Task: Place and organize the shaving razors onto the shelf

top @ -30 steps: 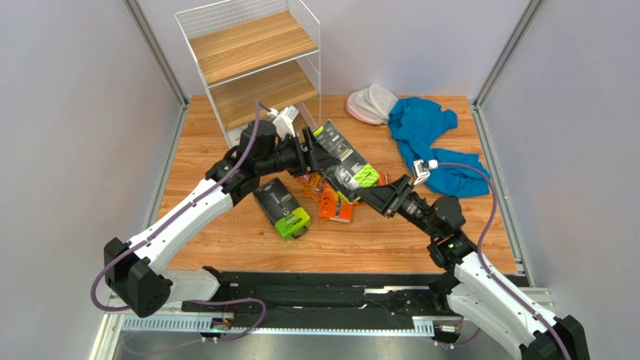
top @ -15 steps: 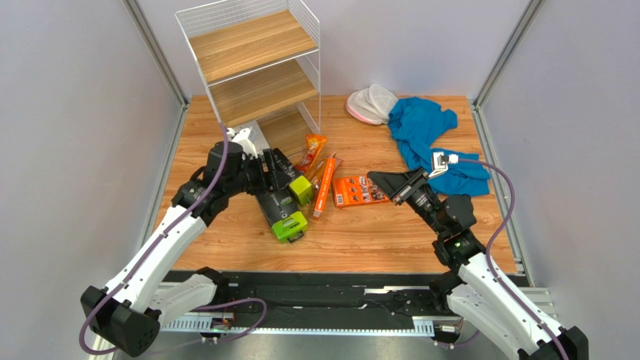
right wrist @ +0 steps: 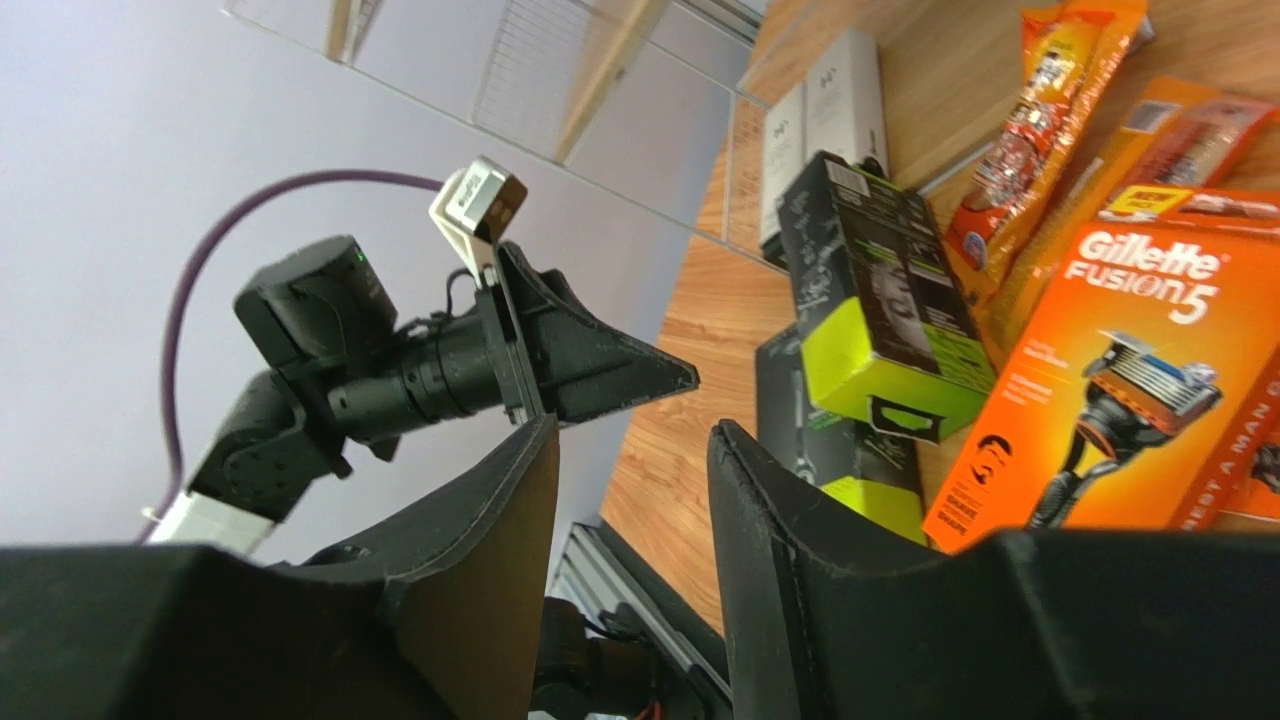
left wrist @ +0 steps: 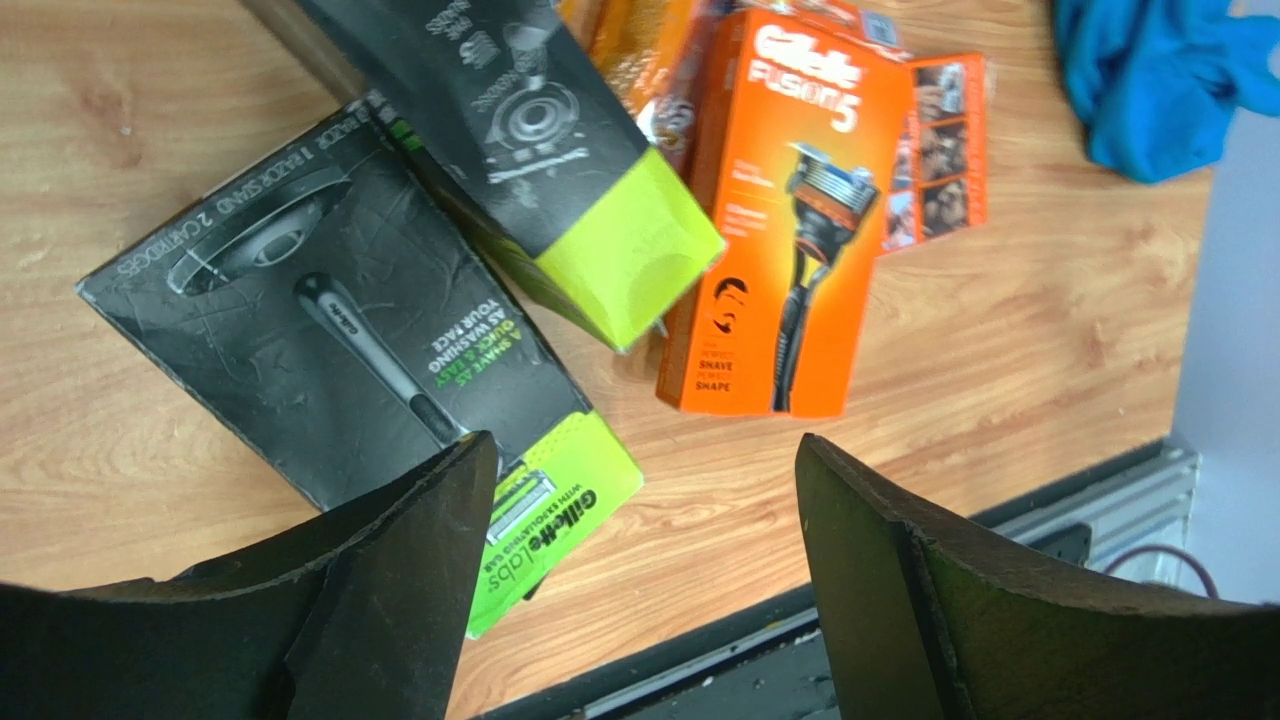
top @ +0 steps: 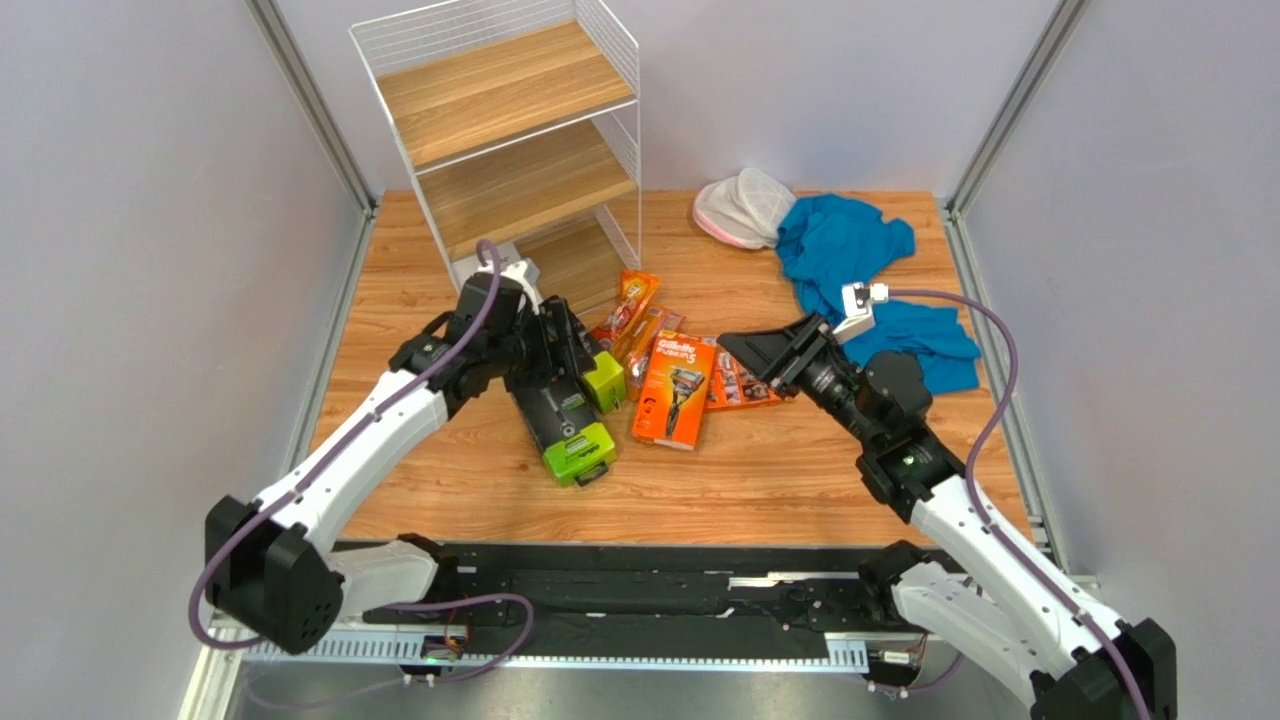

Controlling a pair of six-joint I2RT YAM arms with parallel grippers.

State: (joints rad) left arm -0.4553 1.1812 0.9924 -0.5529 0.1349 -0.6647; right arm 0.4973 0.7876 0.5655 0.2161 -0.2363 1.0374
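All razor packs lie on the table (top: 451, 480), in one loose pile near the middle.

L gripper (left wrist: 646, 450): fingers wide apart, nothing btwn them. It hangs over the left end of the pile, above the two black packs and not touching either. The flat black pack (left wrist: 331, 345) lies face up w/ its lime end toward the near edge. The 2nd black pack (left wrist: 556, 165) is tilted, leaning across the flat one's far-right part, lime end toward the orange box.

The orange Gillette box (left wrist: 789, 210) lies flat, face up, just right of the black packs. The 2nd orange box (left wrist: 939, 150) is partly tucked under its right edge. One blister pack (top: 633, 299) and the other blister pack (top: 658, 330) lie side by side just far of the orange boxes, btwn the pile and the shelf's foot.

R gripper (right wrist: 631, 435): fingers apart w/ a narrower gap, nothing in it. It's raised off the table, right of the orange boxes, pointing left at them; near the 2nd orange box but apart from it.

The shelf (top: 504, 98) stands at the far left of the table, far of the pile. Two slim grey-white boxes (right wrist: 819, 120) lie flat at its foot. Blue cloth (top: 857, 270) and white mesh pouch (top: 744, 207) are far right, well apart from the packs.
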